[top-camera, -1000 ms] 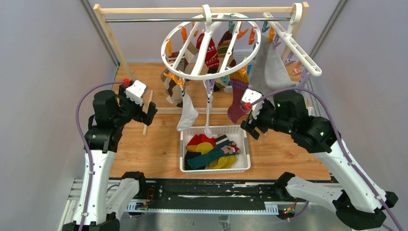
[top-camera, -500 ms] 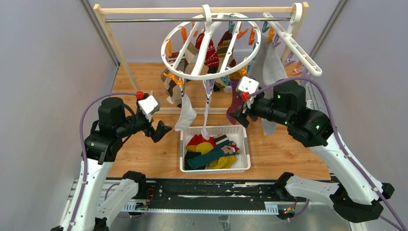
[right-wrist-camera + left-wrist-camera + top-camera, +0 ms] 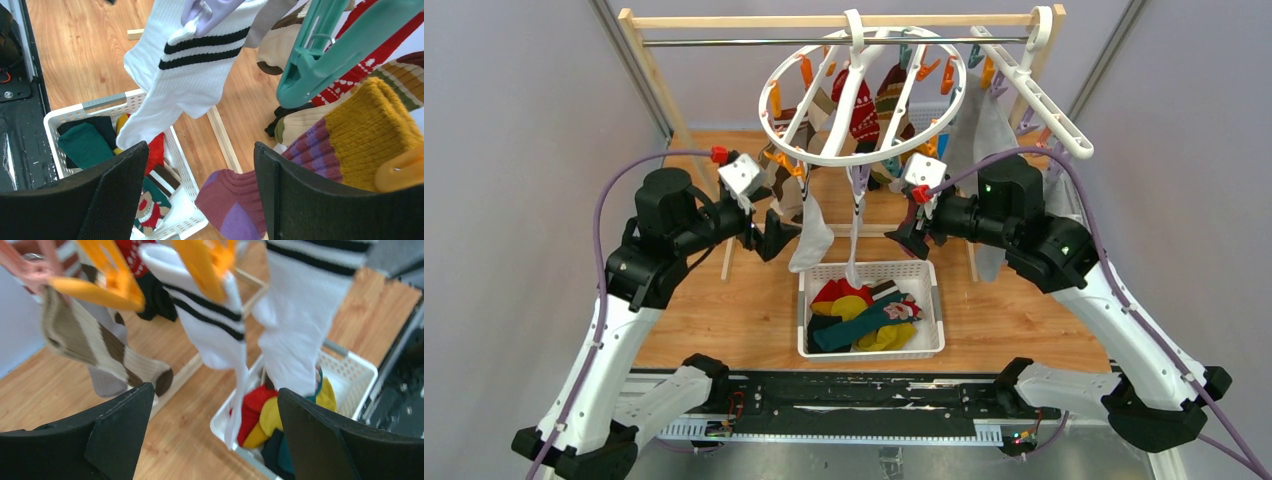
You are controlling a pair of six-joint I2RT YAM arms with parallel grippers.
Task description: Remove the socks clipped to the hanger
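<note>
The hanger [image 3: 861,158], a round white ring with orange and teal clips, hangs from the rail with several socks clipped under it. My left gripper [image 3: 777,240] is open just left of a hanging white sock [image 3: 812,236]. In the left wrist view the left gripper [image 3: 215,390] frames two black-striped white socks [image 3: 210,325], with a brown-cream sock [image 3: 95,355] to its left. My right gripper [image 3: 903,238] is open beside the purple-orange sock [image 3: 350,135]. That sock's purple toe [image 3: 235,200] hangs between the right gripper's [image 3: 200,145] jaws, untouched.
A white basket [image 3: 929,345] holding several loose socks sits below the hanger. A straight white clip rack [image 3: 1039,95] with a grey cloth [image 3: 984,140] hangs at the right. The wooden rack's post [image 3: 654,80] stands at the left, and grey walls close both sides.
Both arms have risen and swung inward to the hanging socks. The left gripper came from the table's left side, the right from beside the basket. Both stayed open.
</note>
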